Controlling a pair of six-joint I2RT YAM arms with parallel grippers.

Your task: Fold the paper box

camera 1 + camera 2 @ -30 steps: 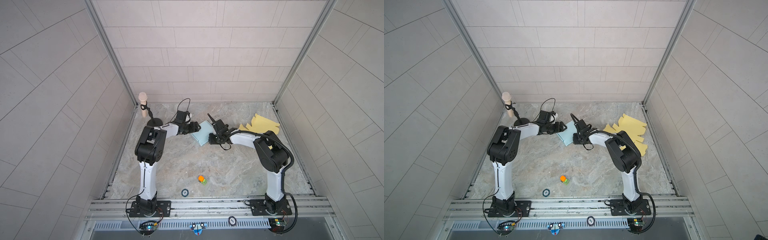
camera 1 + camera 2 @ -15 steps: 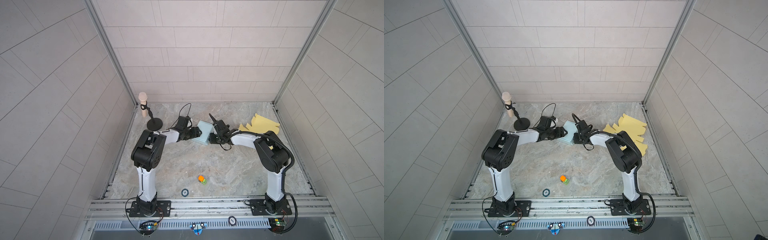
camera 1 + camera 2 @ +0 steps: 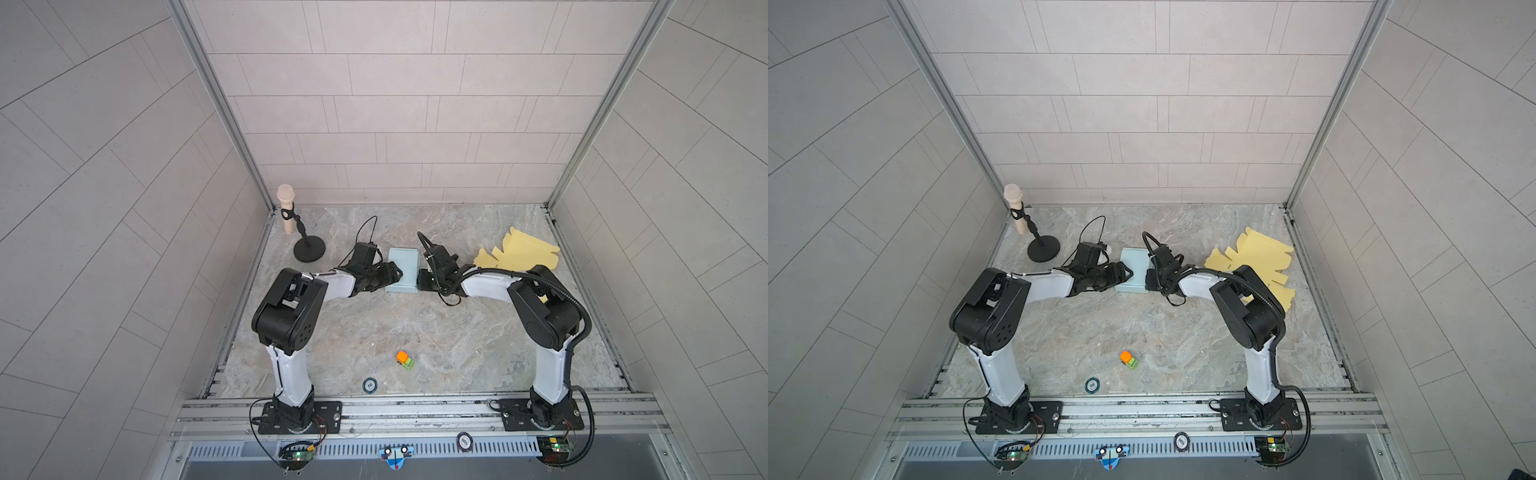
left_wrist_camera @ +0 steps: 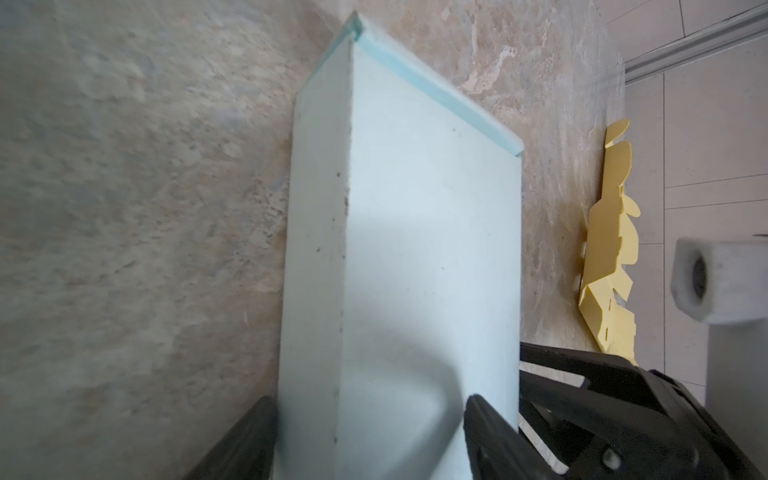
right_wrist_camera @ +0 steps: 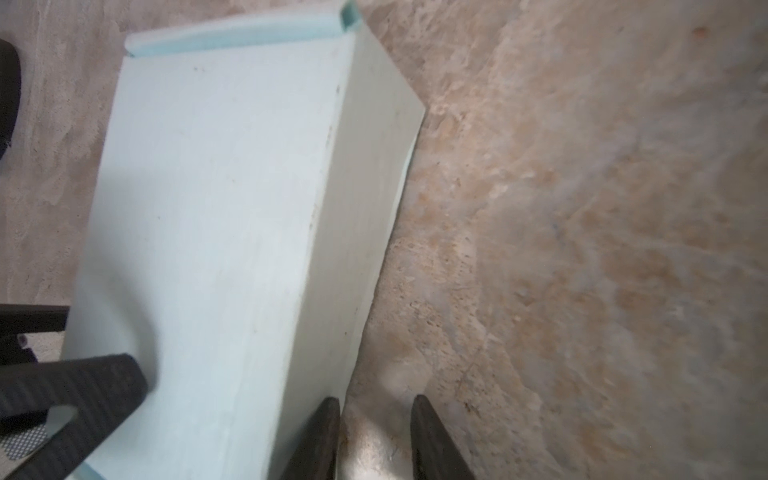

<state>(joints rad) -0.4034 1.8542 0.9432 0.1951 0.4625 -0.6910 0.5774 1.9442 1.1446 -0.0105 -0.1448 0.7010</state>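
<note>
The marbled counter (image 3: 415,324) carries everything. Flat yellow card sheets (image 3: 521,253) lie to the right of the pale blue paper box (image 3: 403,266), which rests on the counter. The left end effector (image 3: 395,274) straddles the box's near left corner, fingers apart; whether they pinch it I cannot tell. The right end effector (image 3: 420,282), fingers slightly apart around nothing, has one finger against the box's right wall.

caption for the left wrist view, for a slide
Left gripper straddling the near end of the pale blue paper box, yellow cutouts beyond on the marble table.
</note>
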